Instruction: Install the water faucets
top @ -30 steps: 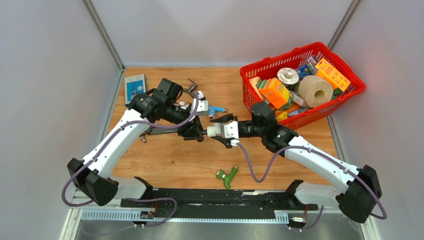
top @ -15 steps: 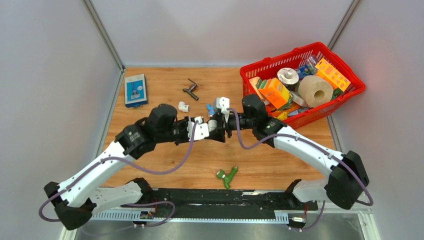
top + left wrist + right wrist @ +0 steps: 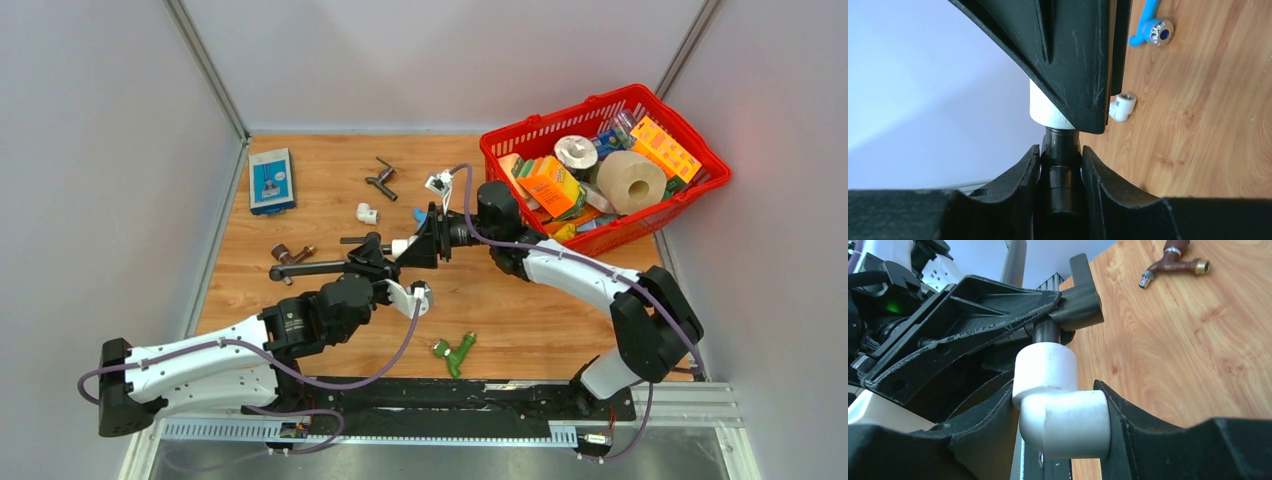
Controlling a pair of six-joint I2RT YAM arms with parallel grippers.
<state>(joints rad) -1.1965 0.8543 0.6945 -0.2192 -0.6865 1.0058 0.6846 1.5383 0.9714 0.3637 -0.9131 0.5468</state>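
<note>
My left gripper (image 3: 383, 263) is shut on the long dark-grey faucet (image 3: 320, 266), gripping its stem (image 3: 1062, 167). My right gripper (image 3: 412, 246) is shut on a white elbow fitting (image 3: 1063, 407). The faucet's stem (image 3: 1047, 331) meets the elbow's open end, and its lever (image 3: 1083, 292) sticks up behind. Both are held above the table's middle. The green faucet (image 3: 453, 351) lies near the front edge. The blue-handled faucet (image 3: 1150, 34) lies on the table behind the grippers, mostly hidden in the top view.
A second white elbow (image 3: 367, 212), a small dark faucet (image 3: 382, 178), a brown faucet (image 3: 285, 253) and a blue box (image 3: 270, 180) lie on the left half of the wooden table. A full red basket (image 3: 700, 185) stands at the back right.
My left arm has swung back toward the near left, uncovering the brown faucet. My right arm has reached farther left. The grippers have turned, and faucet and elbow now meet.
</note>
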